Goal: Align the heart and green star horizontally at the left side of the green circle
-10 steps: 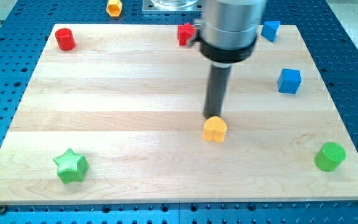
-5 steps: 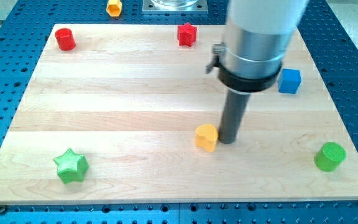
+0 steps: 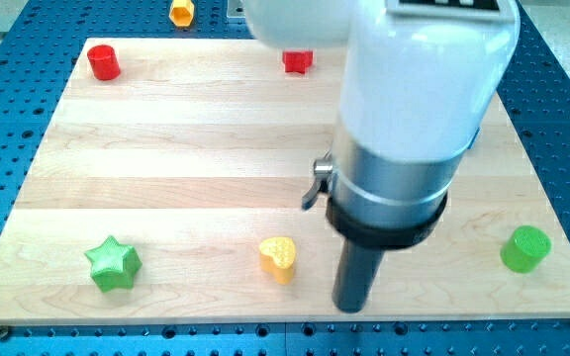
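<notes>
The yellow heart (image 3: 278, 257) lies near the board's bottom edge, a little left of centre. My tip (image 3: 350, 306) rests on the board to the heart's right and slightly lower, apart from it. The green star (image 3: 113, 263) sits at the bottom left. The green circle, a short cylinder (image 3: 524, 248), stands at the bottom right. The heart and star lie at about the same height, left of the circle.
A red cylinder (image 3: 104, 62) stands at the top left. A red block (image 3: 297, 61) shows at the top centre, partly behind the arm. An orange block (image 3: 180, 12) lies off the board at the top. The arm's body hides the board's upper right.
The heart has slid left and down toward the bottom edge. My tip moved from above the heart to its right side, then down and slightly left. The arm now covers both blue blocks.
</notes>
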Robot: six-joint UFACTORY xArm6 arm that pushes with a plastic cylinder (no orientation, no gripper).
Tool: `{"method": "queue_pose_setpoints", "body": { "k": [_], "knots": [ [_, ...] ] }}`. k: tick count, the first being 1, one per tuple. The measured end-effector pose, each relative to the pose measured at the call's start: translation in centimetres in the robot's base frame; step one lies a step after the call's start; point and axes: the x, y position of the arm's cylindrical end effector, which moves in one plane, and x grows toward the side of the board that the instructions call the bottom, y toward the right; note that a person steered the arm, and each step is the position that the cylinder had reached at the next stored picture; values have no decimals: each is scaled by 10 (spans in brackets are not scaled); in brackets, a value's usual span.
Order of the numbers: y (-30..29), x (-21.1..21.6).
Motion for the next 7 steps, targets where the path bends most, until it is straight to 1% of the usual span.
{"method": "queue_pose_setpoints", "body": {
  "k": [2,3,4,5,6,7],
  "knots": [
    [-111,-2],
    [-107,-22],
    [-131,-31],
    [-191,-31],
    [-231,-31],
    [-258,-31]
  ]
}}
